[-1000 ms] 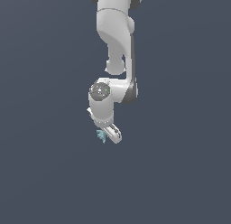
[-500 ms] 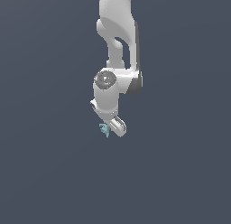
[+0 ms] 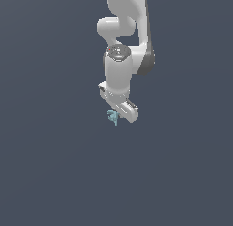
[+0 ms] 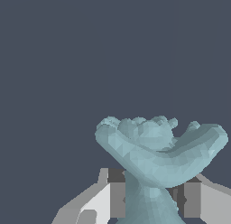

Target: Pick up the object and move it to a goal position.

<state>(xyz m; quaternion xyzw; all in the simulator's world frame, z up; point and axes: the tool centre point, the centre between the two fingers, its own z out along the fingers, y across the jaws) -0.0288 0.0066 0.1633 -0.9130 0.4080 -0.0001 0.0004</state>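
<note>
Between the fingers of the gripper (image 3: 117, 119) sat the object (image 3: 112, 116) — pale teal, clamped tight, lobes jutting beyond the fingertips.

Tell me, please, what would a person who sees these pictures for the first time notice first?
First, the white robot arm coming down from the top of the exterior view against a plain dark grey background. Next, the pale teal object at its lower end, tiny beside the gripper. In the wrist view this object looks large and lumpy, its stem held between the grey fingers.
</note>
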